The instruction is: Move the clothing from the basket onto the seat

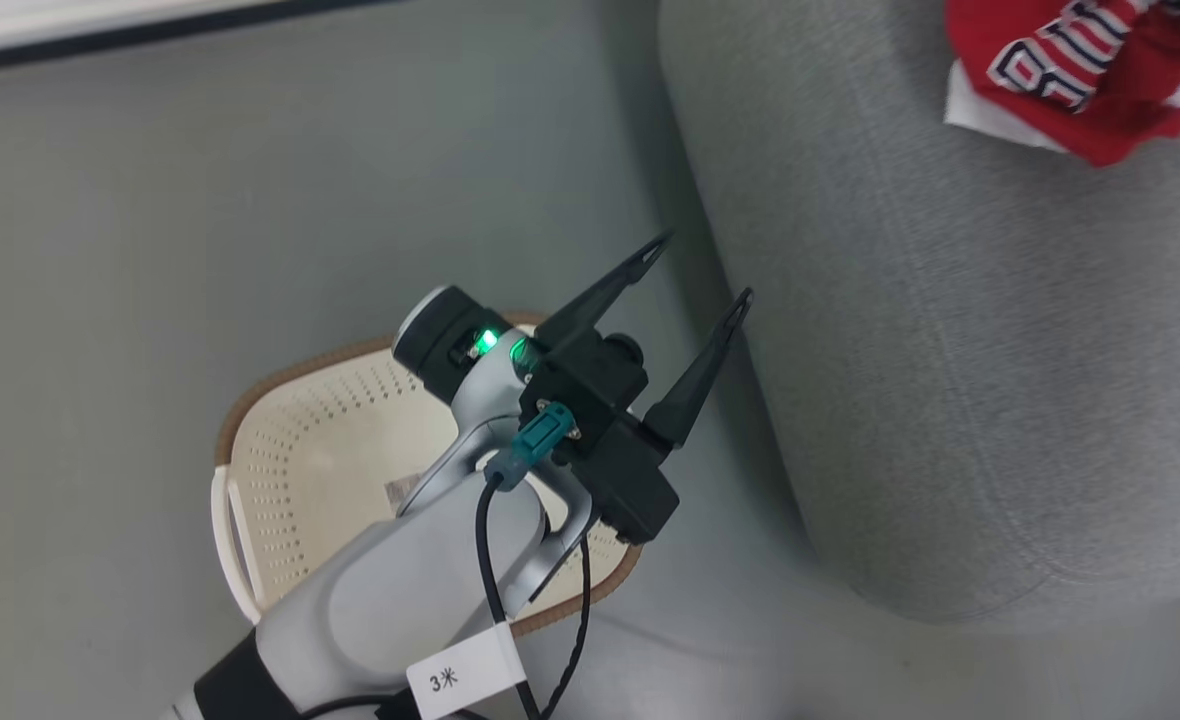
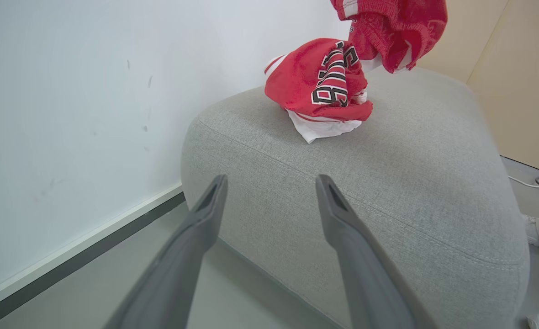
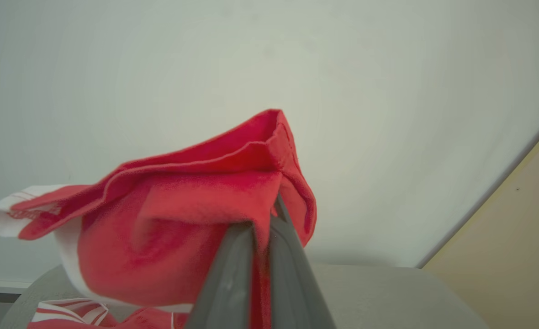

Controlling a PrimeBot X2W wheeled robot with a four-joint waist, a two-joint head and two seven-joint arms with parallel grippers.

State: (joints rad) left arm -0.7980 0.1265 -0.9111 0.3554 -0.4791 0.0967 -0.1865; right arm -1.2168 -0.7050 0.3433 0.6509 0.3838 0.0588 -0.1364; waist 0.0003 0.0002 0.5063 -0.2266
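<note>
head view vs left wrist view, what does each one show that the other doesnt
Head view: the basket on the floor beneath the left arm, no clothing in its visible part. Left wrist view: a second red garment hanging above the seat, and the white wall beside it. Both: the open left gripper, the grey seat, and the crumpled lettered jersey lying on it.

You'll find the seat (image 1: 950, 350) is matt grey woven cloth, slightly coarse, with a stitched seam. The clothing (image 2: 306, 77) is soft matt red cloth with white lining. The basket (image 1: 290, 450) is smooth cream plastic, its rim brown and woven-looking. The left gripper (image 1: 706, 268) looks like matt dark plastic.
</note>
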